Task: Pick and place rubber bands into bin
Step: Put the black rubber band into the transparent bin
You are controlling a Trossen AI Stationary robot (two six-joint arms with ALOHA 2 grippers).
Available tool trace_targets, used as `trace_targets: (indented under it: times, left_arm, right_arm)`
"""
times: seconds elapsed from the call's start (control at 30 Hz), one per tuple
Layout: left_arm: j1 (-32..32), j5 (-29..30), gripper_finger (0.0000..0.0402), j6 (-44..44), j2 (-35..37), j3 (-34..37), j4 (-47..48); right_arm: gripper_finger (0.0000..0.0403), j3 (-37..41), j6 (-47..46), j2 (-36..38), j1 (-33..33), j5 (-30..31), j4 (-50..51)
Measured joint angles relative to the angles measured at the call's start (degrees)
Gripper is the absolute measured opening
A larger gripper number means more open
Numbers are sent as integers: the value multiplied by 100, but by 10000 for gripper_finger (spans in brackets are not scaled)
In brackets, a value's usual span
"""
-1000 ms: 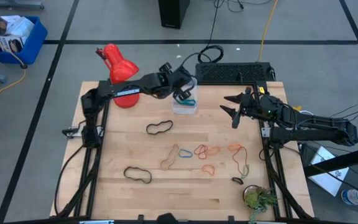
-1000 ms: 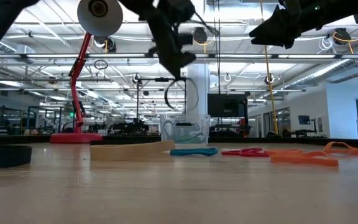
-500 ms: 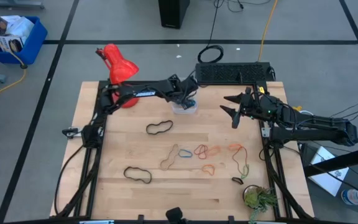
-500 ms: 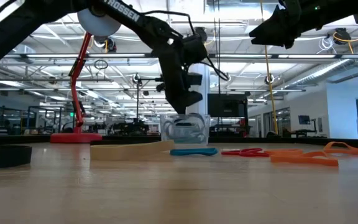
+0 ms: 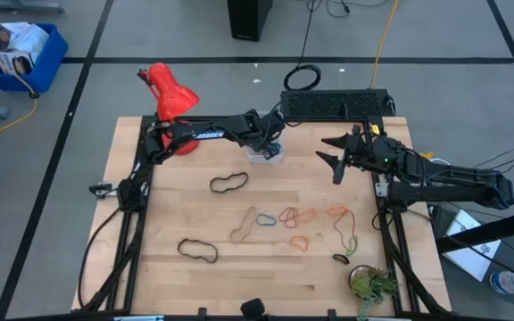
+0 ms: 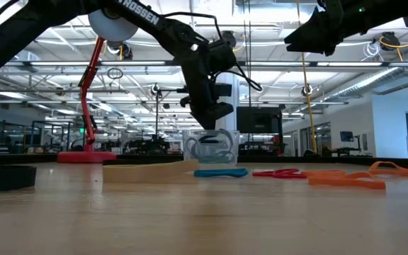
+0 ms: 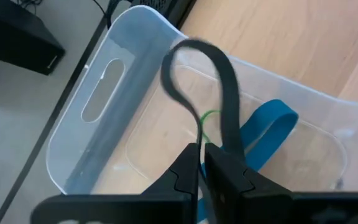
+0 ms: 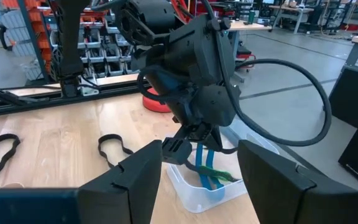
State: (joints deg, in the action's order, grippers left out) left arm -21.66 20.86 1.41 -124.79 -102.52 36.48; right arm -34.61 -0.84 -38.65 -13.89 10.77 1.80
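The clear bin (image 5: 266, 154) stands at the far middle of the table. My left gripper (image 5: 269, 145) reaches down into its mouth, fingers all but shut on a black rubber band (image 7: 219, 68). A blue band (image 7: 267, 129) and a green one (image 7: 207, 117) lie on the bin's floor. More rubber bands lie flat on the wood: a black loop (image 5: 228, 183), another black one (image 5: 197, 251), and tan, blue, red, orange and olive ones around (image 5: 288, 217). My right gripper (image 5: 333, 160) hangs open above the table's right side. My left gripper pinches the black band at one spot of its loop (image 7: 199, 134) between its two fingertips. The fingers slant down into the bin from the table's left. The rest of the loop (image 6: 211, 138) hangs beyond the fingertips, inside the bin's walls (image 7: 98, 112).
A red desk lamp (image 5: 169, 94) stands at the far left corner, close to the left arm. A black keyboard-like slab (image 5: 333, 105) lies behind the bin. A small plant (image 5: 371, 283) sits at the near right corner. Bare wood lies at the near left.
My left gripper has come down from above the bin into its mouth, tipping steeper, and has then kept still. The black band, which hung free above the bin, now hangs inside it.
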Motion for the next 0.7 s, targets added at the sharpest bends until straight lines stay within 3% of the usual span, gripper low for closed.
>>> trace_targets:
  times: [0.2, 0.43, 0.7]
  left_arm:
    - [1, 16, 65, 51, 0, 0, -3]
    - [5, 65, 159, 104, 7, 0, 0]
    - [187, -161, 216, -122, 799, 5, 99]
  right_arm:
    - [208, 0, 0, 0, 0, 0, 9]
    - [208, 0, 1, 0, 0, 0, 22]
    - [208, 0, 0, 0, 0, -3, 24]
